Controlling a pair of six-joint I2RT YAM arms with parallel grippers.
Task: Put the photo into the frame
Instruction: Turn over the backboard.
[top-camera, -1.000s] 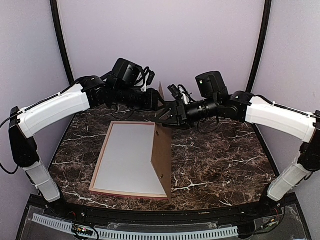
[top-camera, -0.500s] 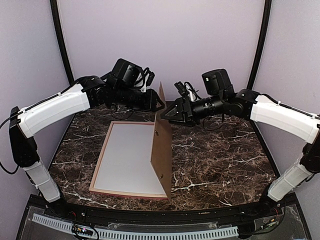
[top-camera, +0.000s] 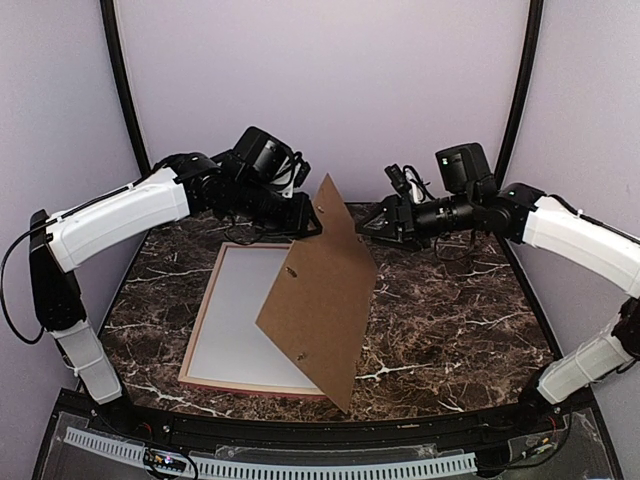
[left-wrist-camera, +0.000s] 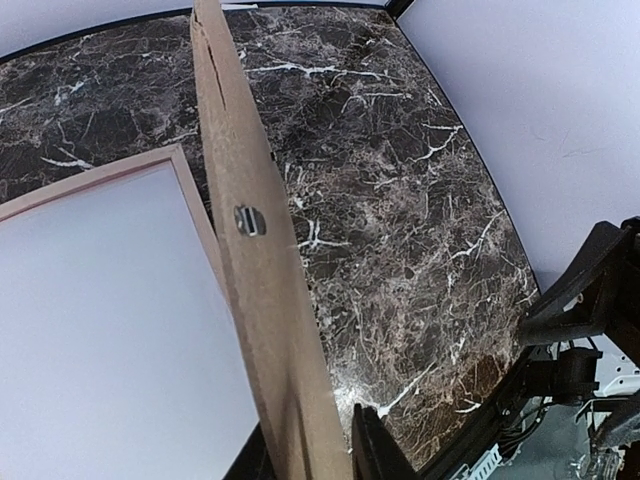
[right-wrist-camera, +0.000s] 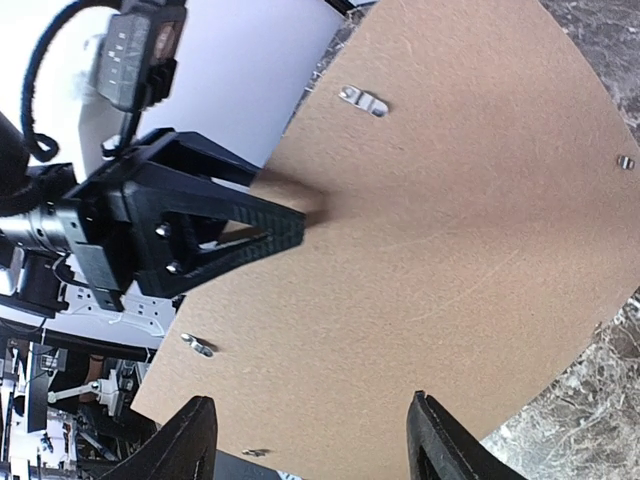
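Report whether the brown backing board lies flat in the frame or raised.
Raised and tilted: the left gripper holds the backing board by its top edge, its lower corner down by the frame.

I'm working in a robot test cell, not a home. Plain pale lilac walls (top-camera: 330, 80) close in a dark marble-patterned table (top-camera: 450, 310). Black poles (top-camera: 118, 70) rise at the far corners, and a white slotted cable duct (top-camera: 300, 468) runs along the near edge.
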